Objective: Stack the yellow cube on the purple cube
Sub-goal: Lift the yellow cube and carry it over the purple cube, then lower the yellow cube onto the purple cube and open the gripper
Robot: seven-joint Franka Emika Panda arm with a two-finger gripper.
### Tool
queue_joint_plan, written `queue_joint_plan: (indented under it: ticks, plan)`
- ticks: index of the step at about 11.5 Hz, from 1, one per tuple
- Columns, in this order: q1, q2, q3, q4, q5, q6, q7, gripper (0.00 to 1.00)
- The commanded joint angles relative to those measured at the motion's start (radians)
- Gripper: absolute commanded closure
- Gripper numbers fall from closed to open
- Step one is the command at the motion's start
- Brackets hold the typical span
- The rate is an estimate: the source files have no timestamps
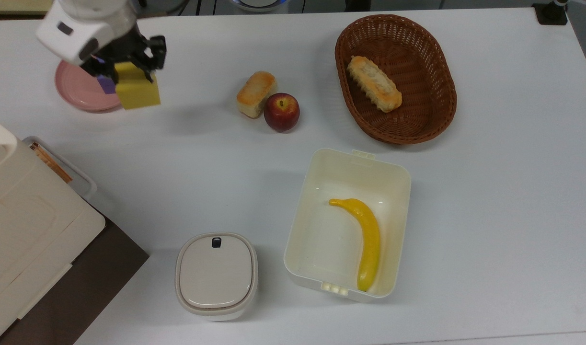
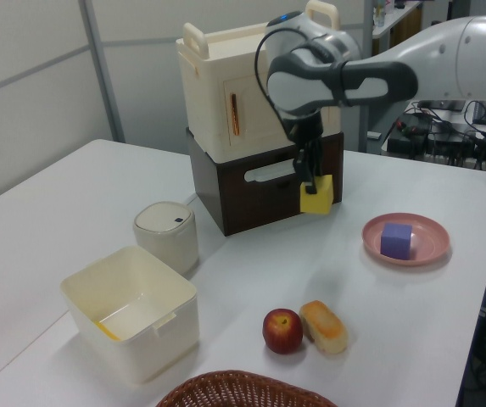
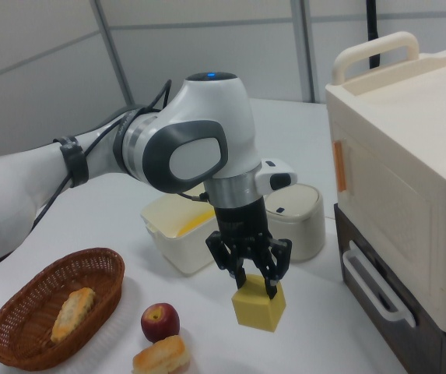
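In the top view, the round pink plate (image 1: 74, 93) sat at the 10 o'clock edge of the white table (image 1: 489, 191). The black two-finger gripper (image 1: 130, 60) hung over its right rim, fingers pinched on the top of the matte yellow cube (image 1: 137, 91). The yellow cube hid most of the matte purple cube (image 1: 106, 85); a purple sliver showed at its left. Toward 12 o'clock lay a golden bread roll (image 1: 256, 93) touching a red apple (image 1: 281, 111), then an oval brown wicker basket (image 1: 441, 100) holding a second pastry (image 1: 374, 84). At 6 o'clock stood a lidded beige container (image 1: 216, 275) and an open cream plastic box (image 1: 398, 177) containing a yellow banana (image 1: 364, 239).

The left view showed what the top view concealed: the yellow cube (image 2: 316, 195) was raised well above the table, left of the pink plate (image 2: 429, 250), and the purple cube (image 2: 396, 241) lay fully exposed on the plate.

The right view showed the gripper (image 3: 251, 274) with its fingers clamping the yellow cube (image 3: 259, 305) in mid-air.
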Motion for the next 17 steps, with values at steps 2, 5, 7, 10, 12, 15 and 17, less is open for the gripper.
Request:
queue_joint_plan:
  ticks: [2, 5, 7, 10, 12, 15, 17]
  plan:
    - [-0.03, -0.166, -0.052, -0.127, -0.011, -0.021, -0.145, 0.79]
    - [-0.088, -0.261, -0.058, -0.233, -0.011, -0.01, -0.253, 0.79]
    - [-0.107, -0.323, -0.058, -0.351, -0.009, 0.066, -0.258, 0.79]
    - [-0.122, -0.28, -0.058, -0.383, -0.011, 0.069, -0.258, 0.79]
    - [-0.15, -0.222, -0.058, -0.376, -0.014, 0.069, -0.308, 0.79]
    - [-0.191, -0.158, -0.058, -0.361, -0.039, 0.086, -0.37, 0.79]
    - [-0.209, -0.116, -0.058, -0.353, -0.06, 0.095, -0.386, 0.78]
